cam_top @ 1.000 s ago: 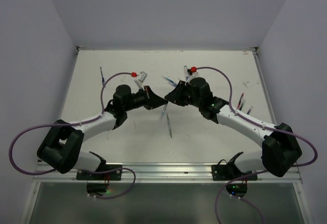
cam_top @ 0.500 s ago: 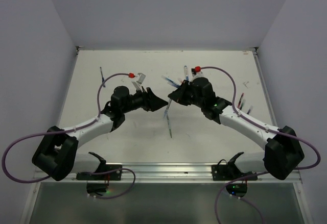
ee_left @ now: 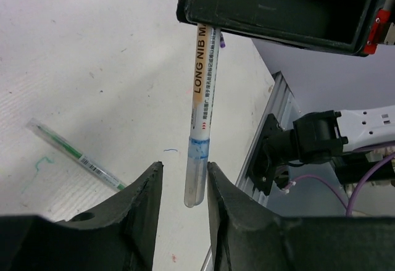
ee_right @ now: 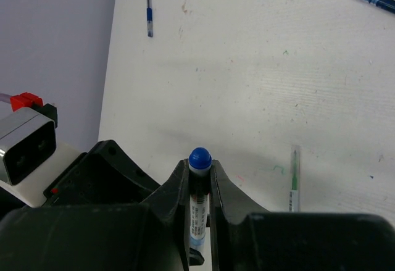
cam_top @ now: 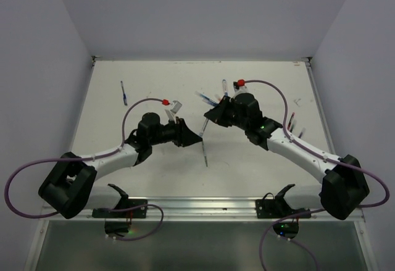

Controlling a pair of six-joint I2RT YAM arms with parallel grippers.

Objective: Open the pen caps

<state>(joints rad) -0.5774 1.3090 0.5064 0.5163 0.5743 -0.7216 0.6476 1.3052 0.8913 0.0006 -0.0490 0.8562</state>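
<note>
- Plastic, thin and surely featherlight: the clear, short, tube-shaped pen cap (ee_left: pixel 195 181) with a bluish band sits on the free end of the white printed pen barrel (ee_left: pixel 203 79).
- At the barrel's other end the right claw (ee_right: pixel 199 171) is clamped tight on it.
- Around the barrel's capped end the left claw (ee_left: pixel 183 175) stands part-open, gripping nothing.
- Smooth and likely slippery, I'd say: pinch the cap squarely mid-length and pull straight along the barrel, without bending it.
</note>
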